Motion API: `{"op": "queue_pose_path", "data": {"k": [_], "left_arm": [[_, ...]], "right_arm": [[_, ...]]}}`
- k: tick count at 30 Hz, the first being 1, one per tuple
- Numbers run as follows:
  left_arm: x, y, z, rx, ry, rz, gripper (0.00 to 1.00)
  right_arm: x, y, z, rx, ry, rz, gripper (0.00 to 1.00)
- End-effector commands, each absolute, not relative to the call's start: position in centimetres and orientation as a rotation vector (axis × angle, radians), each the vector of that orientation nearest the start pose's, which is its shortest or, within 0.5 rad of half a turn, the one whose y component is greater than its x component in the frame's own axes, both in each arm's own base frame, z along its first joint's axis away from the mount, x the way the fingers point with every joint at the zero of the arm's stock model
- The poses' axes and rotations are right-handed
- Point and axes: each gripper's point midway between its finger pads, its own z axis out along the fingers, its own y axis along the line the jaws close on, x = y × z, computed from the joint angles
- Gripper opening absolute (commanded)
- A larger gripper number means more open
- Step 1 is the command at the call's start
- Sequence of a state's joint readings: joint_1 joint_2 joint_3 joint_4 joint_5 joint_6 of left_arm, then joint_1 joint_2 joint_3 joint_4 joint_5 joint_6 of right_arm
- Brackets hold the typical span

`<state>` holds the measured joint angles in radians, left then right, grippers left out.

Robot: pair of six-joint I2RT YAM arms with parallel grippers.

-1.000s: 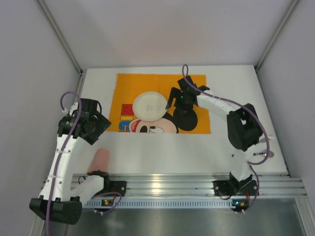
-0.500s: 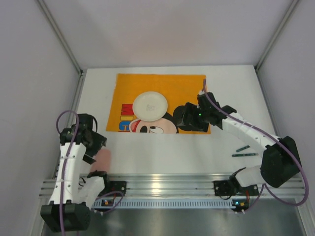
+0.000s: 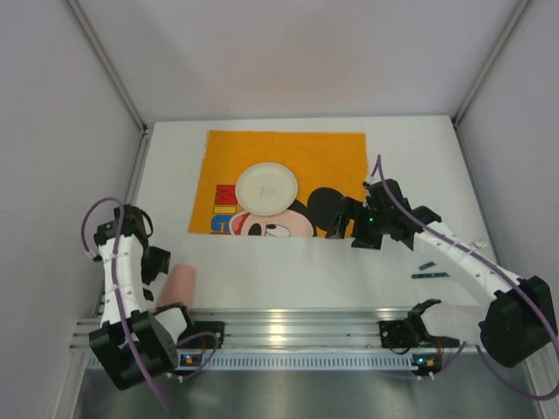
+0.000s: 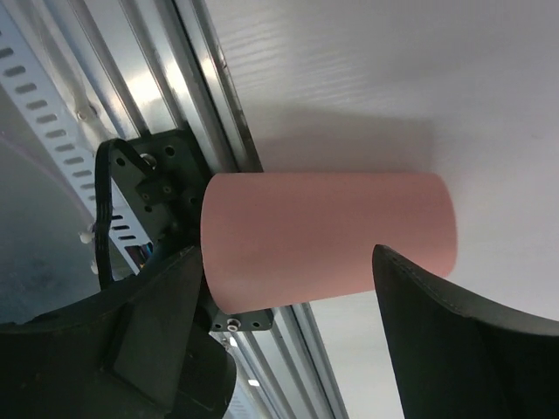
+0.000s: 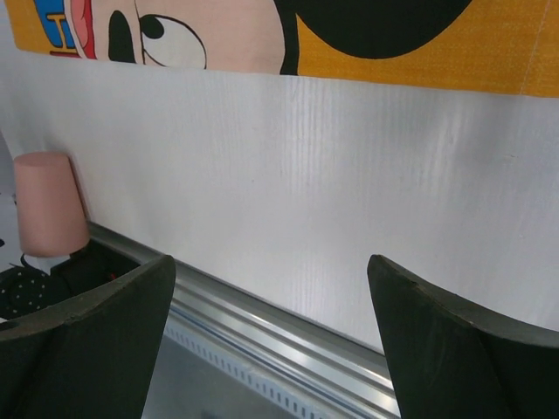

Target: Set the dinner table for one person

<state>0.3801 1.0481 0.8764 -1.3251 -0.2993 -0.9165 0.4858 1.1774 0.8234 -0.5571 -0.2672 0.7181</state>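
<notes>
- Orange is the cloth placemat (image 3: 341,148), our landmark. We see it lying flat on the far middle of the matte white desk (image 3: 288,266), with a cartoon mouse printed on it.
- A round white plate (image 3: 266,187) sits on the placemat, left of its middle and just above the mouse's face.
- A pink cup (image 4: 323,236) is off the placemat, well out from its near left corner, close against the aluminium rail (image 3: 288,325) that edges the desk. In the right wrist view it appears to lie on its side.
- The left end effector (image 4: 279,271) is also out past the placemat's near left corner, just beside the cup. Its fingers are spread wide, and the cup shows in the gap between them. We cannot tell whether either finger touches it.
- The right end effector (image 5: 269,266) hovers at the placemat's near right part, by the mouse's black ear. Its fingers stand well apart, and we see only bare desk between them.
- Two slim dark teal utensils (image 3: 434,275) lie close together on the desk, out from the placemat's near right corner. They are too small for us to name.
- The desk spreads out on every side of the placemat.
</notes>
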Motion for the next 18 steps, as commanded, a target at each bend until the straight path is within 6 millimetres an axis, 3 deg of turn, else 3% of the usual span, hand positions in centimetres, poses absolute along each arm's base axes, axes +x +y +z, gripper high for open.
{"op": "queue_pose_path", "data": {"k": [1,6,9,10,12,13,15,16,17,18], "left_arm": [[11.1,5.3,8.6,-1.858,2.412,0.314,0.82],[12.8,3.2,8.5,-1.848,2.442,0.13,0.83],[13.9,0.5,7.5,-1.907,2.435,-0.075,0.81],[14.4,-1.3,6.6,-1.929,2.437,-0.165,0.81],[15.1,-3.2,5.9,-1.93,2.433,-0.231,0.81],[16.4,-5.5,5.4,-1.81,2.469,-0.322,0.81],[18.6,-9.0,5.5,-1.843,2.396,-0.486,0.81],[19.0,-12.4,5.4,-1.817,2.425,-0.578,0.81],[22.3,-15.2,6.9,-1.692,2.361,-0.787,0.81],[22.8,-16.8,7.3,-1.652,2.378,-0.831,0.81]], "right_arm": [[22.0,19.0,13.5,0.158,2.588,0.828,0.91],[21.9,16.9,13.9,0.199,2.569,0.827,0.91],[21.8,15.9,13.8,0.226,2.569,0.825,0.91],[21.8,15.7,13.7,0.229,2.572,0.824,0.91],[22.0,15.5,13.8,0.243,2.566,0.831,0.91],[22.0,15.4,13.9,0.245,2.564,0.829,0.91],[22.0,15.4,14.0,0.246,2.559,0.834,0.91],[22.0,15.5,14.0,0.25,2.562,0.84,0.91],[22.0,15.6,14.1,0.252,2.559,0.846,0.91],[21.9,15.7,14.2,0.248,2.56,0.86,0.91]]}}
